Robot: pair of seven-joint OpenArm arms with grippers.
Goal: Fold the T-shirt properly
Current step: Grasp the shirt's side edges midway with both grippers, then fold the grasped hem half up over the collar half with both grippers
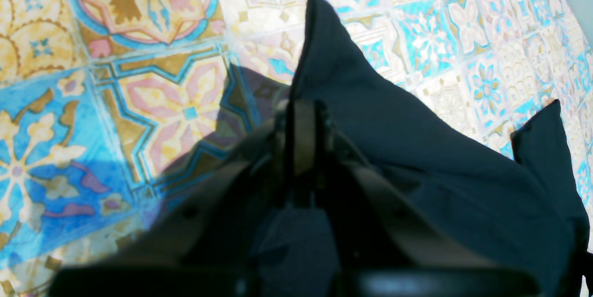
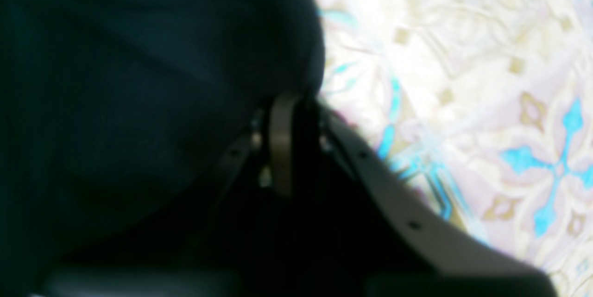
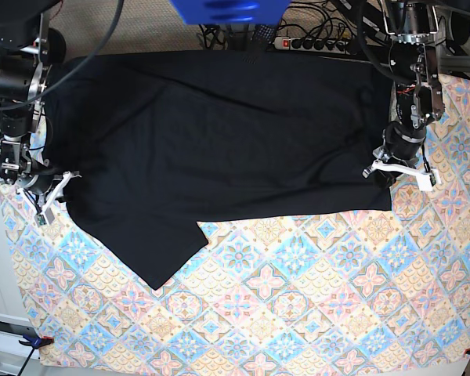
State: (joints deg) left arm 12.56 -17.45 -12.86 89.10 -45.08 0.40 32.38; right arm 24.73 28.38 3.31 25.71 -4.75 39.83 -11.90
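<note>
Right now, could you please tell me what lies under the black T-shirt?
The plain black cotton T-shirt lies on a colourful tile-patterned tablecloth. Whatever else lies beneath the shirt is covered.

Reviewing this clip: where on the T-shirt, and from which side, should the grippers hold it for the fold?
Probably the T-shirt is best pinched at its two side edges, each gripper coming from outside: it lies spread wide. The left gripper and right gripper already sit there, the left shut on cloth, the right still closing.
</note>
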